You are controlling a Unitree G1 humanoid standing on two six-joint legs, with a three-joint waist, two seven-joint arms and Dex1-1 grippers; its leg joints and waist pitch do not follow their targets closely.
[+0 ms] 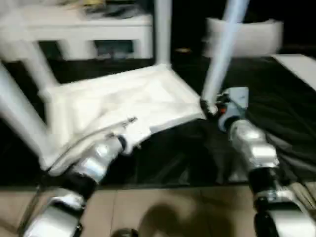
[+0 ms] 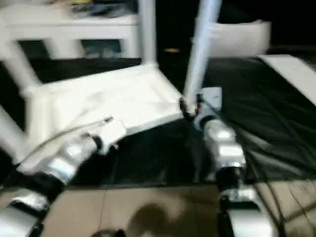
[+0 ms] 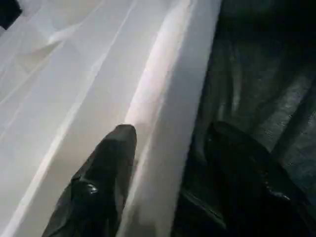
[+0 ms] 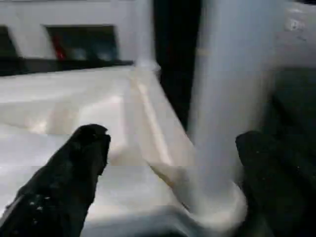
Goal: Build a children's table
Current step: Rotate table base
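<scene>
The children's table [image 1: 123,98] lies upside down and tilted on a black cloth, ribbed underside up. Its white legs stand in the corner sockets: one at the near right corner [image 1: 224,49], one behind it [image 1: 163,29], two more at the left [image 1: 15,108]. My left gripper [image 3: 173,131] is at the top's near rim [image 3: 168,98], open and straddling it, with one finger [image 3: 108,163] on the ribbed side and the other on the cloth side. My right gripper [image 4: 172,134] is open wide at the near right corner, its fingers either side of that leg's [image 4: 227,98] foot, not touching it.
A long white cabinet [image 1: 74,24] stands behind the table, and a white cushion [image 1: 252,34] lies at the back right. A flat white board [image 1: 301,66] rests on the black cloth [image 1: 276,108] at the right. Brown floor tiles [image 1: 173,207] run along the near side.
</scene>
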